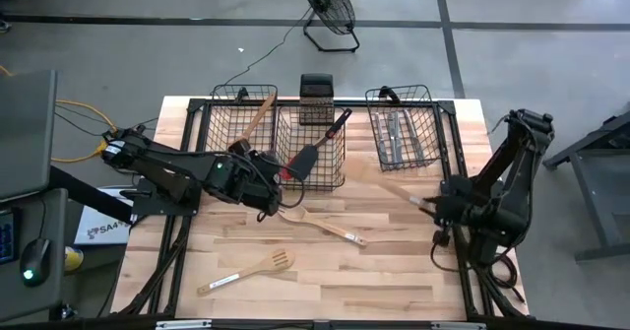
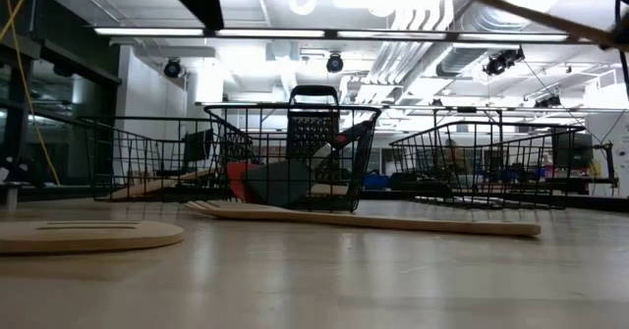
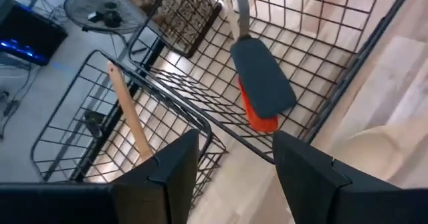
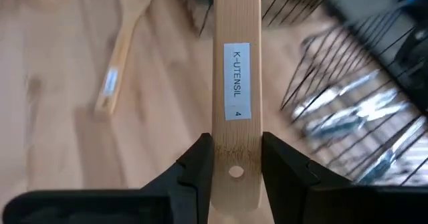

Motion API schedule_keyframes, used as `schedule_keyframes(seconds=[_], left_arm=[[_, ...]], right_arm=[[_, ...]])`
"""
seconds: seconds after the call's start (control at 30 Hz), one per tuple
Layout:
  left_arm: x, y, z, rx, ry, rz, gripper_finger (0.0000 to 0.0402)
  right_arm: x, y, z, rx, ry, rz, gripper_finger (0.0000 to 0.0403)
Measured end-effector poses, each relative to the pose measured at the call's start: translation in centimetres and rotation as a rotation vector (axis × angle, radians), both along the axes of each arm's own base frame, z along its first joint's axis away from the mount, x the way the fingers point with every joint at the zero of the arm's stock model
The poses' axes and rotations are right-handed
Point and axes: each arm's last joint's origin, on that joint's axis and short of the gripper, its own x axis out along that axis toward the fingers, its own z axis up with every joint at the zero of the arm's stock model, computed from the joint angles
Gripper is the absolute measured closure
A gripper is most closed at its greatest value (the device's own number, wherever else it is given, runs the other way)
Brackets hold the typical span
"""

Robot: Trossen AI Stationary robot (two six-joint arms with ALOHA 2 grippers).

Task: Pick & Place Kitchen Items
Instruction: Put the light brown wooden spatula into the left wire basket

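Wooden utensil [image 4: 237, 83], stiff and light, sits clamped by its handle end in your right claw [image 4: 235, 162], lifted near the cutlery basket [image 1: 402, 133]; left claw [image 3: 231, 167] gapes empty.

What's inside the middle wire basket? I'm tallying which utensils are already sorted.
The middle basket holds a black spatula lying on a red one. Only the red one's edge and handle show, the rest is covered.
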Motion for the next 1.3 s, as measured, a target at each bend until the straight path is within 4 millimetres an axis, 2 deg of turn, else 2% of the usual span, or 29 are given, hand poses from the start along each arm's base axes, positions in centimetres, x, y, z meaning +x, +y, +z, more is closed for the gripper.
schedule_keyframes(seconds=[0.23,0.5,0.67,0.97,1.1,1.3], left_arm=[[-1.4,0.5,-2.7,-0.035,-0.116,-0.032,0.0216],[-1.0,1.0,-4.8,-0.114,-0.466,-0.285,0.0216],[0.3,2.0,-4.7,-0.122,-0.653,-0.441,0.0216],[1.5,4.6,-3.8,-0.123,-0.816,-0.587,0.0216],[1.7,5.2,-3.8,-0.135,-0.823,-0.621,0.0216],[1.7,5.0,-3.8,-0.138,-0.816,-0.68,0.0216]], right_arm=[[-0.3,-2.0,1.6,-0.065,-0.225,-0.012,0.0308],[0.4,-3.0,2.4,-0.147,-0.376,-0.048,0.0308],[1.0,-2.9,2.6,-0.173,-0.436,-0.063,0.0308],[2.6,-2.2,2.8,-0.139,-0.446,-0.095,0.0308],[3.7,-1.4,3.0,-0.062,-0.417,-0.066,0.0308],[5.4,-0.1,3.9,0.025,-0.397,0.051,0.0308]])
